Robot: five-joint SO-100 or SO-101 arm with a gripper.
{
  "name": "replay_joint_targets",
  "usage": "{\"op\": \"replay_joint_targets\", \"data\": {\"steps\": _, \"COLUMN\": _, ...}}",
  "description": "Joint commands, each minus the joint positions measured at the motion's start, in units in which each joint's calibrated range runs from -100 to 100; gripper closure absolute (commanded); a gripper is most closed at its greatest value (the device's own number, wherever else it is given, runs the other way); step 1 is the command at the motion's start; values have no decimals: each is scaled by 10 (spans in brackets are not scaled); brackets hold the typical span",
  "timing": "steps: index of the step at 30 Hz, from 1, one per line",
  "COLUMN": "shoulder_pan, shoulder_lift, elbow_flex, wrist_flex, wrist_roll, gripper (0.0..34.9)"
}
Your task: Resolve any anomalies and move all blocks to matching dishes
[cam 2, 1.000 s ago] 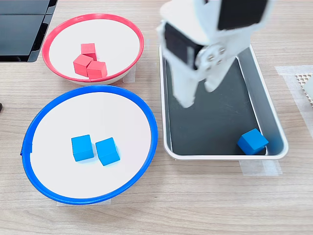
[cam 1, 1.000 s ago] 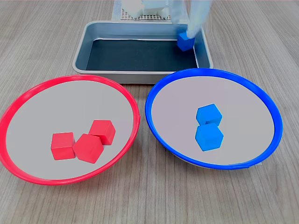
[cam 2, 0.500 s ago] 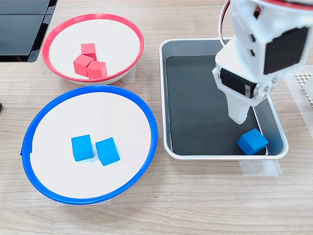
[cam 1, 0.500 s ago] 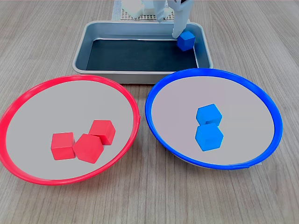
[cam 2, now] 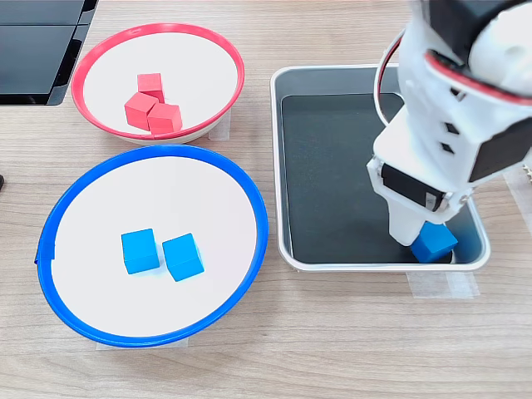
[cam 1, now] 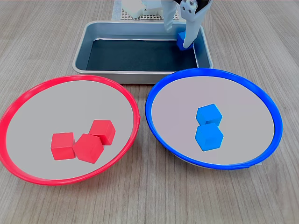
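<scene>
One blue block lies in a corner of the grey metal tray. My gripper is lowered onto it, open. One white finger stands right beside the block, and the arm hides the other side. The blue-rimmed dish holds two blue blocks. The red-rimmed dish holds three red blocks.
A white perforated mat lies just beyond the tray. A black device sits at the second exterior view's top left. Tape strips fix the tray to the wooden table.
The arm has swung across the tray to its corner and dropped down, so the fingers now sit at the blue block. No block has moved.
</scene>
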Motion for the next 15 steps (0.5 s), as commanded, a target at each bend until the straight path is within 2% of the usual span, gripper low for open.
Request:
{"op": "replay_joint_targets", "data": {"steps": 1, "shoulder_pan": -14, "shoulder_lift": 1, "elbow_flex": 6, "wrist_flex": -9, "wrist_roll": -2, "gripper": 162}}
{"op": "replay_joint_targets", "data": {"steps": 11, "shoulder_pan": -35, "shoulder_lift": 16, "elbow_flex": 11, "wrist_flex": -22, "wrist_roll": -14, "gripper": 163}}
{"op": "replay_joint_targets", "data": {"steps": 15, "shoulder_pan": -33, "shoulder_lift": 26, "elbow_flex": 7, "wrist_flex": -31, "wrist_roll": -42, "gripper": 176}}
